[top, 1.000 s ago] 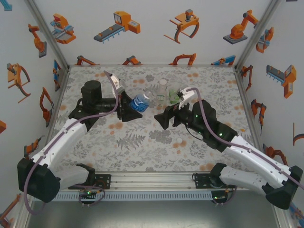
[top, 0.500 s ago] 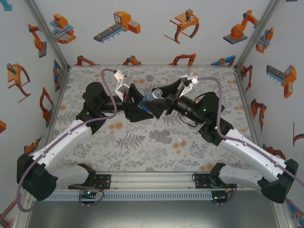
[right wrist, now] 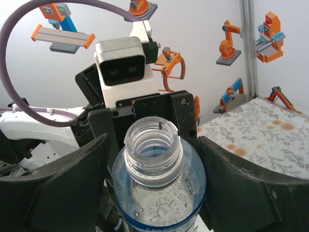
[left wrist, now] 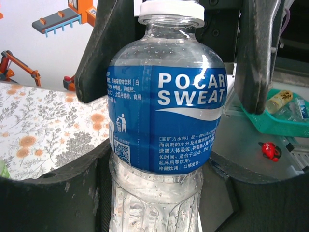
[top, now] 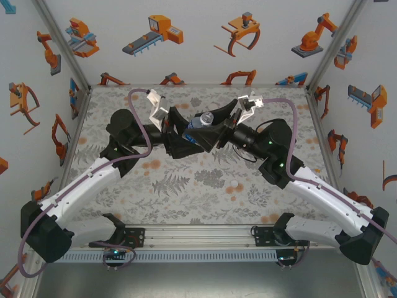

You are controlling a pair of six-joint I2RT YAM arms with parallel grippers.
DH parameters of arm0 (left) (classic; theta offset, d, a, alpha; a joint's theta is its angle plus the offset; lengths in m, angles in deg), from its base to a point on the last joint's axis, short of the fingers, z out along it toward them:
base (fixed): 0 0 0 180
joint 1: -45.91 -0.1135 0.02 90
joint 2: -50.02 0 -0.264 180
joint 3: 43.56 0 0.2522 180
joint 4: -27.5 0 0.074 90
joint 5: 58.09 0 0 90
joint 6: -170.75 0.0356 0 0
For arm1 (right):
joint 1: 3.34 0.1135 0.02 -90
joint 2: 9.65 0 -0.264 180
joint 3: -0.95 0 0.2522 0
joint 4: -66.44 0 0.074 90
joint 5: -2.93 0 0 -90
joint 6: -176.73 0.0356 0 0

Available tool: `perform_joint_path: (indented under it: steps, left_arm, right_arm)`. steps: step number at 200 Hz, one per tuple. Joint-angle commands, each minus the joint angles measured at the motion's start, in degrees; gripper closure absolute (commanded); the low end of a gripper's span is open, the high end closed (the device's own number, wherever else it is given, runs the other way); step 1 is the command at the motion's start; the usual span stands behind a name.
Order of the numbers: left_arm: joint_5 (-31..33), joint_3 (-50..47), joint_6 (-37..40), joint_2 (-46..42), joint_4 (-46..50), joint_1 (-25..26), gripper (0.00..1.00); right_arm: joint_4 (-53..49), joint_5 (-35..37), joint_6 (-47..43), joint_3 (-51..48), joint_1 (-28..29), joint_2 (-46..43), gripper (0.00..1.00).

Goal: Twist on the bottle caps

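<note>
As seen from above, pinched between the closed-in jaws of the left gripper (top: pixel 184 135) over the middle of the flower-patterned table (top: pixel 186 186): one small clear Pocari Sweat bottle (left wrist: pixel 164 121). Gripped low down, on the ribbed clear plastic just under the label. Flanked at the shoulder by the two black fingers (right wrist: pixel 53 193) of the right gripper (right wrist: pixel 154 193), one on each side and close against the curve; cannot tell whether pressing the plastic or just short of it. Mouth open, threads bare, white collar ring beneath them. Inside, beads of water clinging to the wall; no liquid level to be made out.

Wrapped in a blue label. Reads "POCAR" over "SWEAT" in large white capitals, the end of the top word lost round the curve, with a white wave underneath. Carries also blocks of small white Chinese print, a QR code, and a pictogram of a figure dropping litter into a bin.

Past the bottle in the left wrist view, off to the right: a green basket (left wrist: pixel 285 125) holding a tan bottle-shaped item (left wrist: pixel 280 100) and some clear packets, too small to read; near it, lower down, a small red object (left wrist: pixel 268 150)
</note>
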Motion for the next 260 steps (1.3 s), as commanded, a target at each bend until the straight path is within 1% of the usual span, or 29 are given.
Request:
perform_joint_path:
  steps: [1, 12, 29, 41, 57, 74, 99, 116, 134, 150, 173, 214, 260]
  left_arm:
    - [1.92, 2.71, -2.09, 0.18, -4.45, 0.92, 0.85]
    - [2.1, 2.96, -2.44, 0.24, -4.83, 1.35, 0.85]
    - [2.23, 3.3, -2.67, 0.42, -5.04, 1.77, 0.84]
    - [2.18, 3.45, -2.59, 0.46, -4.63, 2.06, 0.81]
    - [2.14, 3.7, -1.73, 0.37, -2.55, 2.26, 0.71]
    - [2.14, 4.06, 0.92, -0.07, 2.33, 2.35, 0.58]
    - [1.92, 5.6, 5.84, -0.54, 11.0, 2.42, 0.42]
    - [1.14, 7.13, 9.42, -0.44, 17.43, 2.52, 0.36]
    - [-0.11, 8.64, 12.13, 0.24, 22.28, 2.68, 0.34]
    - [-1.9, 9.32, 12.96, 0.87, 23.55, 2.9, 0.32]
    - [-3.29, 9.38, 12.9, 1.56, 22.96, 3.51, 0.31]
    - [-3.43, 9.58, 12.13, 2.68, 20.67, 4.82, 0.3]
    - [-3.36, 9.01, 10.17, 2.88, 16.57, 5.11, 0.3]
  right_arm:
    - [2.34, -2.73, 1.28, 0.59, 0.34, -0.09, 0.35]
    - [2.43, -2.79, 1.21, 0.52, 0.36, -0.09, 0.35]
    - [2.56, -2.47, 1.19, 0.5, 0.35, -0.24, 0.4]
    - [2.57, -2.34, 0.92, 0.48, 0.35, -0.51, 0.47]
    - [2.28, -2.33, 0.33, 0.54, 0.36, -0.87, 0.55]
    - [0.69, -2.46, -0.75, 0.98, 0.36, -1.4, 0.61]
    - [-3.55, -2.64, -2.47, 2.31, 0.36, -2.06, 0.65]
    - [-6.69, -3.24, -3.48, 3.62, 0.35, -2.2, 0.66]
    - [-9.37, -4.19, -3.97, 5.16, 0.31, -2.04, 0.66]
    - [-11.25, -5.08, -4.07, 6.42, 0.32, -1.76, 0.67]
    - [-13.06, -5.01, -4.15, 7.77, 0.34, -1.41, 0.68]
    - [-13.95, -5.09, -3.82, 8.81, 0.35, -0.8, 0.69]
    - [-14.42, -4.88, -3.23, 8.73, 0.33, -0.26, 0.7]
